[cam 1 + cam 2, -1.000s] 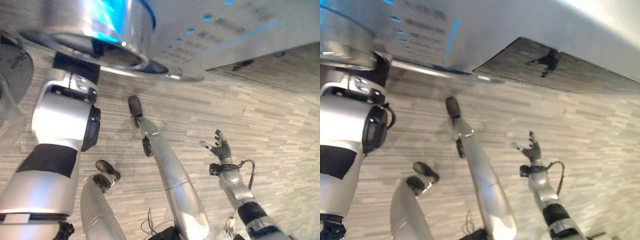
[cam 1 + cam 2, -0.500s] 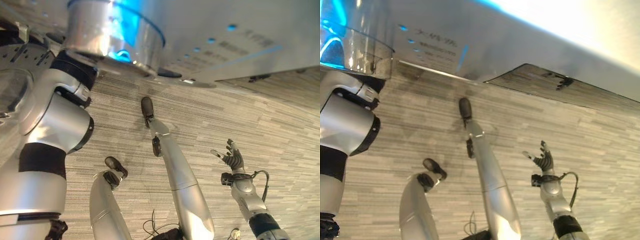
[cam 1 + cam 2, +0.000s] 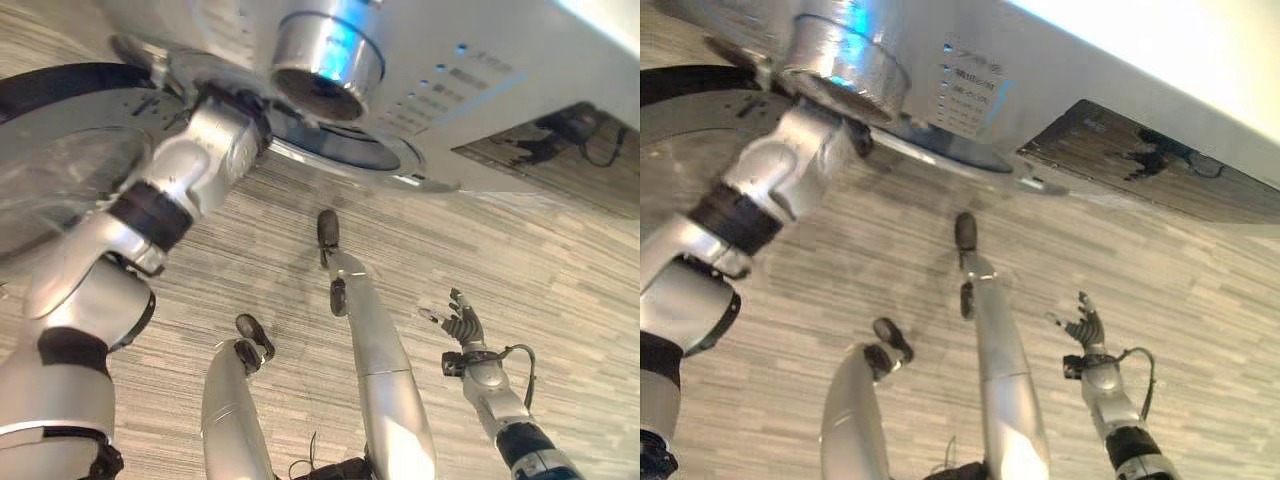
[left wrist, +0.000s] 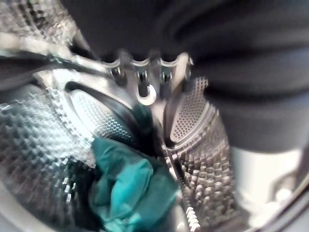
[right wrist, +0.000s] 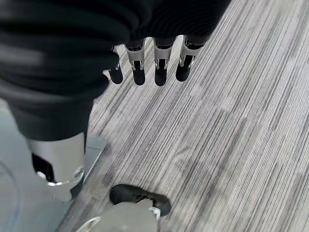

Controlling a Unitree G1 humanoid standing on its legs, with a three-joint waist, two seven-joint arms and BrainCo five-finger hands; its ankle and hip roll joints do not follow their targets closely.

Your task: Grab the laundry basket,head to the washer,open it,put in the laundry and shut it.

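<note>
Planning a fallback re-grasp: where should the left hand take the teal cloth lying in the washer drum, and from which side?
Probably the raised, bunched fold of the teal cloth, approached straight along the line of the left hand, which already faces it inside the drum. The cloth lies crumpled against the drum wall, so its far side offers no edge, while the near folds stand free.
</note>
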